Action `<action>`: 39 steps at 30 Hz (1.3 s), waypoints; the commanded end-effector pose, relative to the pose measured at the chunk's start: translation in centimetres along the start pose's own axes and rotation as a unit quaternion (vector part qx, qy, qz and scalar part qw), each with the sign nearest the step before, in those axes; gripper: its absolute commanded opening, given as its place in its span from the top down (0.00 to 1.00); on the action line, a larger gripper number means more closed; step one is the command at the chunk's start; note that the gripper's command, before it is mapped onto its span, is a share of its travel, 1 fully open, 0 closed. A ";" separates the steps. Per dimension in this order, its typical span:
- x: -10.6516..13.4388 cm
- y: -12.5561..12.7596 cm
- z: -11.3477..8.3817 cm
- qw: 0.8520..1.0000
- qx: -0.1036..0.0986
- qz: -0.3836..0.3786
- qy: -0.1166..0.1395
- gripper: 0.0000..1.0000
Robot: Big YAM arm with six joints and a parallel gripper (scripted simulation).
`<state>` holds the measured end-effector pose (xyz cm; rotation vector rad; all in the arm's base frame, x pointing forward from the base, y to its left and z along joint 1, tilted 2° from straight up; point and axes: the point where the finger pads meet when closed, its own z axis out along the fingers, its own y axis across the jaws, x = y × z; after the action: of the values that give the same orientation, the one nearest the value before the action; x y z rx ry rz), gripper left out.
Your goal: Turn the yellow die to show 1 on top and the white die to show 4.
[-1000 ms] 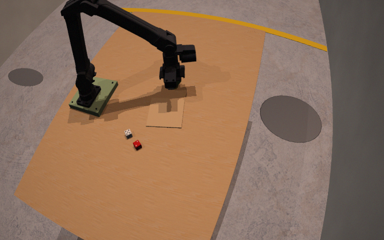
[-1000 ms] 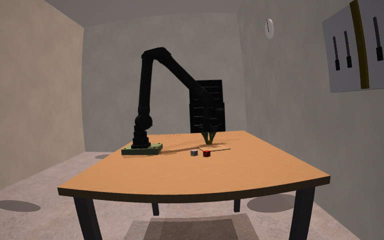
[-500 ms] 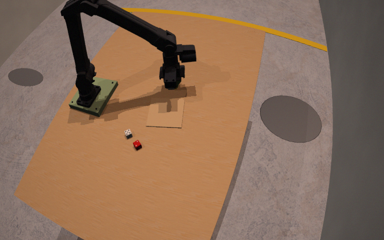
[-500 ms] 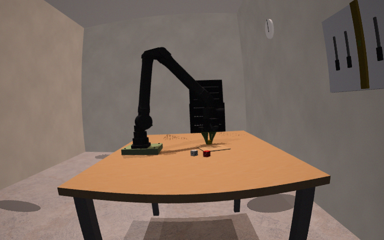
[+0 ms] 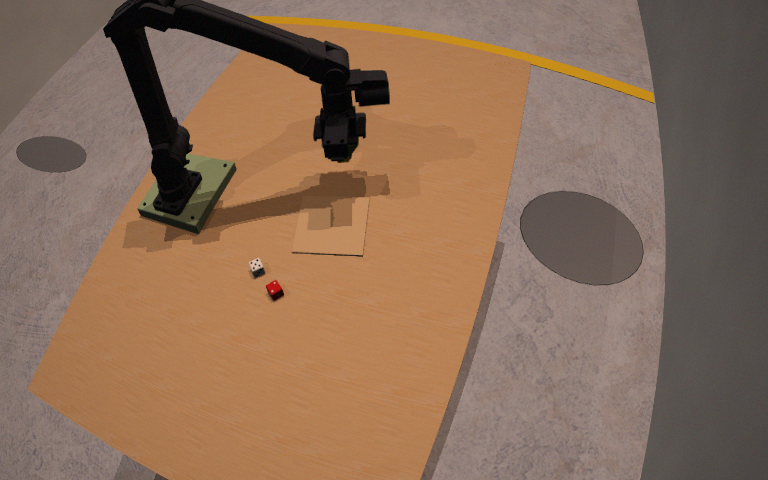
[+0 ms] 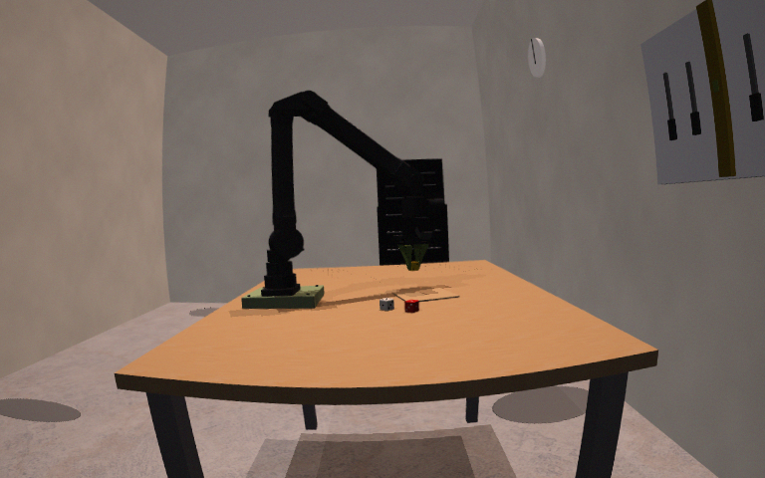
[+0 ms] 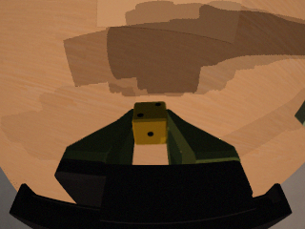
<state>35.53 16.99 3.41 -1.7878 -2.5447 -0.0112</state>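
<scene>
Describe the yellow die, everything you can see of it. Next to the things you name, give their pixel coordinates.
The yellow die (image 6: 414, 265) (image 7: 143, 128) is a small cube with black pips and slightly softened edges, plain and perhaps plastic. The wrist view shows two faces: the darker, farther one has two pips, the brighter, nearer one a single pip. The dark green fingers of the tool (image 5: 341, 160) (image 6: 413, 267) (image 7: 150, 119) grip it from two opposite sides. It appears raised above the table (image 5: 254, 367) (image 6: 383, 349) (image 7: 29, 95), touching only those fingers.
</scene>
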 end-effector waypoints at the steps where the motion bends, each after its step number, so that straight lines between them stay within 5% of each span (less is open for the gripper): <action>1: 0.3 2.7 -5.6 0.999 -0.041 -0.006 0.001 0.80; 5: 0.1 2.7 -7.5 0.999 -0.041 -0.005 0.001 0.80; 6: 0.0 2.6 -6.3 1.000 -0.024 -0.004 0.000 0.80; 9: 0.0 2.6 -6.4 1.000 -0.024 -0.004 0.000 0.80; 10: -0.3 0.3 -4.6 1.000 0.003 -0.003 -0.002 0.80; 13: -0.3 0.4 -4.6 1.000 0.002 -0.003 -0.002 0.80; 15: -0.1 1.7 -6.3 1.000 -0.025 -0.004 0.000 0.80; 18: -0.4 1.5 -6.3 1.000 -0.024 -0.001 0.000 0.80; 22: -6.0 -1.8 -6.1 0.999 -0.013 0.050 -0.003 0.80; 26: -8.1 -3.0 -6.1 0.997 -0.013 0.071 -0.003 0.80; 29: -12.1 -5.9 -6.0 0.993 -0.013 0.117 -0.001 0.80; 39: -12.2 -4.5 -6.5 0.993 -0.026 0.111 -0.004 0.80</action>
<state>33.91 3.18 8.19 -2.1054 -2.2924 -0.0111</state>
